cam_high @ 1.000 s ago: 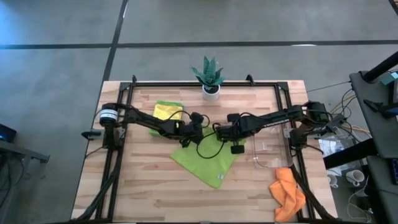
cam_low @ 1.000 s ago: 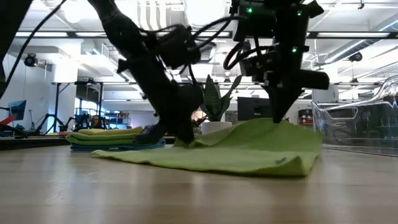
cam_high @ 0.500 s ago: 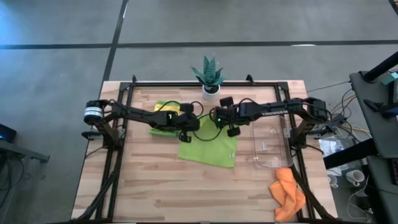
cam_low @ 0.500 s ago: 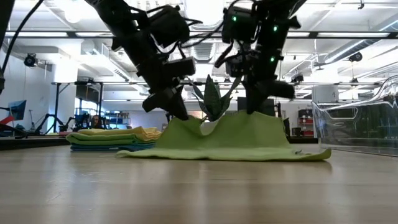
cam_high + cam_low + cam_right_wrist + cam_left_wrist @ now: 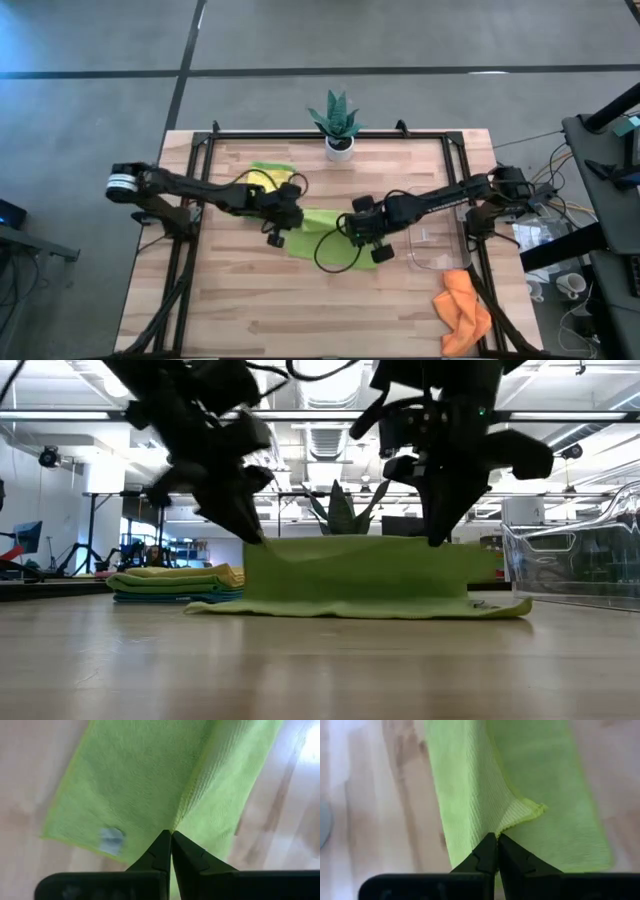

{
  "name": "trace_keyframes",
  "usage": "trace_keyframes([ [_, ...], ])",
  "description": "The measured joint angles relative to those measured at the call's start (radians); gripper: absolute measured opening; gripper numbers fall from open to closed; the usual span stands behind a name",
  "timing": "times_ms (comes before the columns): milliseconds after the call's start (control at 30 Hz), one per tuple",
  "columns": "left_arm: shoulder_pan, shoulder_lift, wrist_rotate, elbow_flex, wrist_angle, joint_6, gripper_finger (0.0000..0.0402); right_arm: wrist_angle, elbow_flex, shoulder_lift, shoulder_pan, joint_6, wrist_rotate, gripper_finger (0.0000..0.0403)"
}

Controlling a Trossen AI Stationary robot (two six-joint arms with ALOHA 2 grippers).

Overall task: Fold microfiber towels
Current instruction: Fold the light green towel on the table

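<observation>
Clamped tight, my left gripper (image 5: 277, 222) and right gripper (image 5: 360, 232) each pinch 1 corner of the lime green towel (image 5: 325, 222) mid-table, lifting it doubled. Folded towels (image 5: 262, 180) stack behind-left; 1 orange towel (image 5: 463, 310) lies right.

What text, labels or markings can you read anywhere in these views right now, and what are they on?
No text can be read in any view.
Small pale tag on the lime green towel: too blurred to tell whether it carries print.
Right arm: any lettering on the link is too small to read in the high view.
Background room in the low view: no sign can be made out.
</observation>
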Motion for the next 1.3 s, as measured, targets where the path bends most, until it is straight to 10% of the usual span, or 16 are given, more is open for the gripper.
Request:
trace_keyframes([
  [567,-0.006,-0.037,0.309,-0.199,0.234,-0.104,0.0,0.078,0.017,0.119,0.045,0.219,-0.261,0.0009],
  [1300,-0.006,-0.036,0.308,-0.206,0.22,-0.104,0.0,0.062,0.172,0.302,0.052,0.413,-0.415,0.0009],
])
